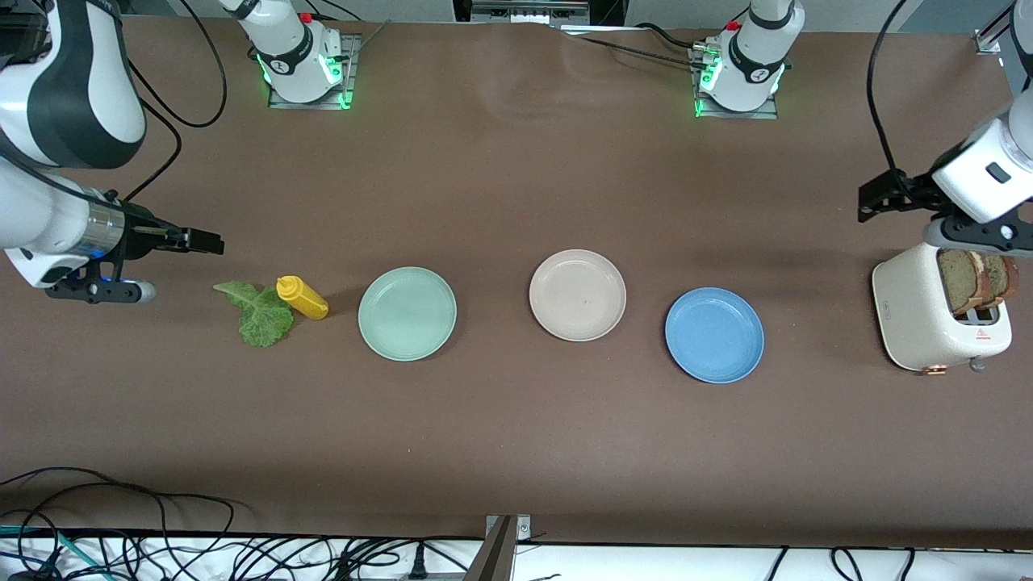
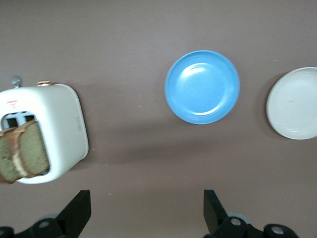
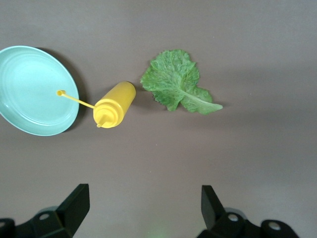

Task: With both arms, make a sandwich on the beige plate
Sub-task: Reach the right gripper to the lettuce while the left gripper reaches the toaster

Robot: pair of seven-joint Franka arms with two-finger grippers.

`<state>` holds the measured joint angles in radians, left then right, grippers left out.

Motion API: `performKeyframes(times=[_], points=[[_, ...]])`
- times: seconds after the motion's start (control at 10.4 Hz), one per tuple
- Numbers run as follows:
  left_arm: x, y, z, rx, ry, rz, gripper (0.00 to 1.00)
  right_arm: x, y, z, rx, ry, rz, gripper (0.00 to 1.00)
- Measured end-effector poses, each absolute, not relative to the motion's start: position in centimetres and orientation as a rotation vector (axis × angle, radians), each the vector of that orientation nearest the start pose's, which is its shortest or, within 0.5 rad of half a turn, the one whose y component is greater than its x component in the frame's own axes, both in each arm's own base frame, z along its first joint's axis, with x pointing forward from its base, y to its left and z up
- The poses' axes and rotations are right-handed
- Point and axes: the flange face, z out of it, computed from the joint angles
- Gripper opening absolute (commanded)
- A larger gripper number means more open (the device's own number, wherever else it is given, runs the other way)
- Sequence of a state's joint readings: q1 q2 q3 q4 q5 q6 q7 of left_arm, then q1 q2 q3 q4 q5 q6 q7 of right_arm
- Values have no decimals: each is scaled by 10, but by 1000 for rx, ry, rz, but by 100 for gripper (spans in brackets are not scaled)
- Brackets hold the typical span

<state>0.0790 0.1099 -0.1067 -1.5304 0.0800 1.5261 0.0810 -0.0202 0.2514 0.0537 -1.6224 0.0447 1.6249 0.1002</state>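
The beige plate (image 1: 578, 294) lies bare mid-table, between a mint-green plate (image 1: 407, 313) and a blue plate (image 1: 714, 335). Two brown bread slices (image 1: 976, 280) stand in a white toaster (image 1: 920, 319) at the left arm's end. A green lettuce leaf (image 1: 260, 313) lies at the right arm's end. My left gripper (image 1: 876, 202) hangs open and holds nothing, over the table beside the toaster (image 2: 64, 124); its wrist view shows the bread (image 2: 25, 153), the blue plate (image 2: 202, 87) and the beige plate (image 2: 294, 104). My right gripper (image 1: 202, 240) is open and holds nothing, over the table close to the lettuce (image 3: 176, 82).
A yellow squeeze bottle (image 1: 303, 298) stands upright between the lettuce and the mint-green plate (image 3: 34, 89), with its nozzle up. Cables run along the table's edge nearest the front camera. The arm bases stand at the edge farthest from it.
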Motion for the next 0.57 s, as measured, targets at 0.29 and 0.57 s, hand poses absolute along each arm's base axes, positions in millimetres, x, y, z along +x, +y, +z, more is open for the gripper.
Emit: performKeyframes(times=[0.29, 0.57], points=[[603, 78, 539, -3057, 134, 181, 100, 609, 20, 451, -3084, 13, 404, 100], [611, 190, 485, -3084, 73, 179, 100, 617, 14, 423, -3086, -235, 437, 100]])
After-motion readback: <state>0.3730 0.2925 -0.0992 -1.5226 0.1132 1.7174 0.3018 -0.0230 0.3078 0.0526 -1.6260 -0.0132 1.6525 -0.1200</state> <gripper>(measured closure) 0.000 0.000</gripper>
